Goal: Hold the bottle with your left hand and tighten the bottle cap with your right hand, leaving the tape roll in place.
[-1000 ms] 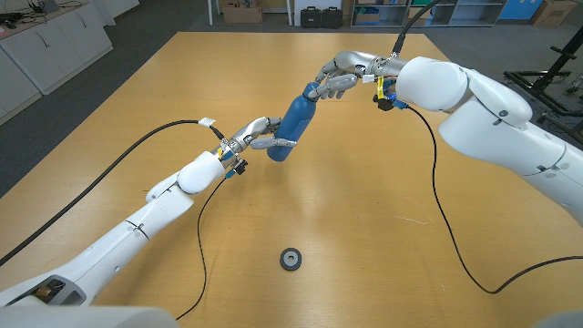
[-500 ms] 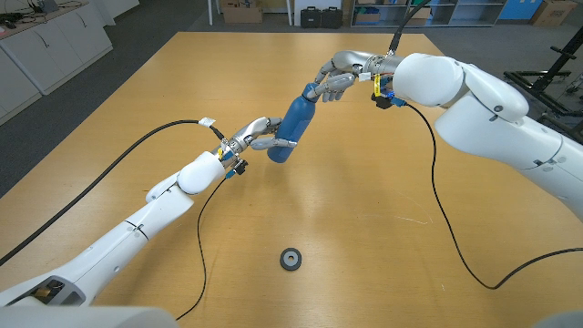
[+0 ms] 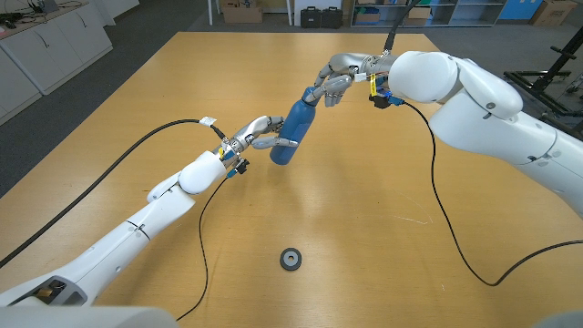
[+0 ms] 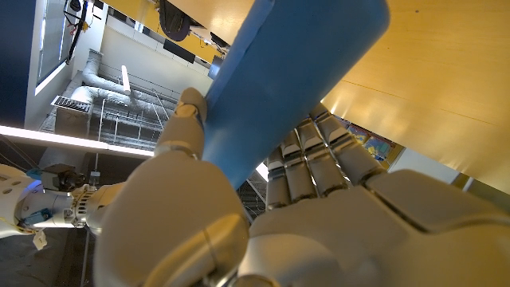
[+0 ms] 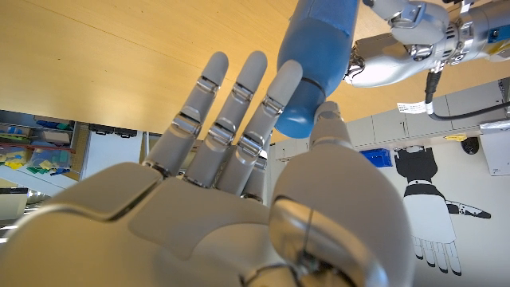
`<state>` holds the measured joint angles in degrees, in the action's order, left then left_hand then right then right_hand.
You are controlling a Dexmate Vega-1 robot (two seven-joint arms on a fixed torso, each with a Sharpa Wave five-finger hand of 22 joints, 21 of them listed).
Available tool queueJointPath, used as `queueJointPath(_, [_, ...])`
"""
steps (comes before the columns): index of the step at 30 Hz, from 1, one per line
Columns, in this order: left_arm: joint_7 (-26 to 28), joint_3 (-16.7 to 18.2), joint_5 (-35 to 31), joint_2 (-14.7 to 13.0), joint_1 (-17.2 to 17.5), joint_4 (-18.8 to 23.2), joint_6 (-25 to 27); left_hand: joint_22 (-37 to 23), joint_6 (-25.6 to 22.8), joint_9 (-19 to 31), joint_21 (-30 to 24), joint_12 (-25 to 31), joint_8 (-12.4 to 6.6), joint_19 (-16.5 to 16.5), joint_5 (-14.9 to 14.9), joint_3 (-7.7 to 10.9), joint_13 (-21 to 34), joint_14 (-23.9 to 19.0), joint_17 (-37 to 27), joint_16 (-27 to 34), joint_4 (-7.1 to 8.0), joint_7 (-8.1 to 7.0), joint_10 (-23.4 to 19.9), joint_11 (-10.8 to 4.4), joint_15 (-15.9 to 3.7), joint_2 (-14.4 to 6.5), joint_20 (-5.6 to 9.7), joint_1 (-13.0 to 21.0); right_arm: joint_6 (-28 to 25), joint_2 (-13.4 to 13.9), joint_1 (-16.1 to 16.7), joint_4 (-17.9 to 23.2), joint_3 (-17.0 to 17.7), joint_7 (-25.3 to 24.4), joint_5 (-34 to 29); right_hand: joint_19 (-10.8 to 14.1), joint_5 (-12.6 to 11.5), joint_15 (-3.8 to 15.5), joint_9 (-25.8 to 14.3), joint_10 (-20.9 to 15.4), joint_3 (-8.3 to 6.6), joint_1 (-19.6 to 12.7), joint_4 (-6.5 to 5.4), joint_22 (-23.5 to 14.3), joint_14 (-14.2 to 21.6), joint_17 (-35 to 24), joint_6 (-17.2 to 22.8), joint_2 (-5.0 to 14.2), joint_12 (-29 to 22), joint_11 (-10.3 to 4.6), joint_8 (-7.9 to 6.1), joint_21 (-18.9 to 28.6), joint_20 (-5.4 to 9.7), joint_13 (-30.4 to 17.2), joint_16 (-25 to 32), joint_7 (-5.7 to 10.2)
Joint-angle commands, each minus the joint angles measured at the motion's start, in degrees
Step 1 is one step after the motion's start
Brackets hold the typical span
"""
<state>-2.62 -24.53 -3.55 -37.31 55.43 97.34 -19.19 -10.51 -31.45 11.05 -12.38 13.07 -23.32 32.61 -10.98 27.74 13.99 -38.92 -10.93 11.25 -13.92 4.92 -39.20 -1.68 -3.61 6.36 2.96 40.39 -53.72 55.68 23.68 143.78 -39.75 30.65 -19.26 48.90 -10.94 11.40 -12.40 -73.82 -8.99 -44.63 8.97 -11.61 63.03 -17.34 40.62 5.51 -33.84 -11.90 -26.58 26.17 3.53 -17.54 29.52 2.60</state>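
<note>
A blue bottle (image 3: 293,128) hangs tilted above the table, its base toward my left arm and its cap (image 3: 311,92) pointing far right. My left hand (image 3: 259,136) grips the lower body; in the left wrist view the thumb and fingers (image 4: 307,155) wrap the bottle (image 4: 287,88). My right hand (image 3: 335,78) curls over the cap. In the right wrist view the cap end (image 5: 301,118) sits between the thumb and a finger of that hand (image 5: 239,183). The small dark tape roll (image 3: 291,259) lies flat on the table near the front, apart from both hands.
The wooden table (image 3: 383,210) spreads wide around the bottle. Black cables trail from both wrists across it. Cabinets stand along the far left wall (image 3: 55,41), and boxes and cases (image 3: 321,15) sit beyond the table's far edge.
My right forearm has swung a little toward the left while the hand stays on the cap. The bottle and left hand have barely shifted. The tape roll has not moved.
</note>
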Motion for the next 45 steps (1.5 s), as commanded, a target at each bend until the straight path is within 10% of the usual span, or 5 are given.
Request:
queueJointPath(1, [0.6, 0.0, 0.2, 0.4, 0.3, -0.2, -0.4, -0.1, -10.7, 0.3, -0.1, 0.6, -0.39, 0.4, -0.7, 6.0, 0.2, -1.4, -0.1, 0.4, 3.82, -9.08, -5.8, -4.42, -9.48, -8.3, 7.6, 3.4, -3.8, -0.4, -0.7, 1.3, -0.8, 0.2, -1.7, 1.0, 0.0, 1.36, -1.0, -1.4, -1.65, -3.5, -1.45, -0.3, 2.6, -0.6, 22.5, 3.06, -0.9, -0.03, -10.02, 1.0, 1.24, -1.3, 1.1, 6.18])
queueJointPath(32, [0.5, -0.3, -0.1, 0.6, 0.0, 0.0, -0.2, -0.1, -11.5, 0.3, -0.6, 0.3, -0.2, 2.0, -0.5, 8.18, 0.0, -2.6, 0.1, 0.1, 3.51, -9.22, -6.6, -4.51, -9.38, -9.4, 8.19, 7.7, -11.7, -0.1, -4.5, 3.0, -4.3, -2.5, 1.8, 6.0, 0.2, 1.7, -3.6, -7.3, -2.25, -2.9, -1.87, -0.8, 11.6, -3.6, 26.1, 2.55, -6.9, 0.03, -15.51, 4.9, 5.88, -8.8, 3.9, 5.36])
queueJointPath(45, [0.3, -0.9, 0.0, 1.6, -0.9, -0.6, -0.7, -0.2, -11.2, 0.3, -0.4, 0.2, 0.0, 1.7, -0.3, 8.03, 0.2, -2.5, 0.1, 0.0, 3.87, -9.27, -6.4, -4.39, -9.29, -9.1, 7.89, 7.4, -9.0, 0.8, -5.8, 2.7, -6.2, -3.0, 3.4, 4.4, 0.0, 1.72, -1.9, -3.1, -2.64, -3.6, -1.21, -1.2, 10.2, -5.2, 21.4, 1.8, -4.0, 0.07, -14.07, 5.7, 5.46, -7.3, 3.1, 5.45])
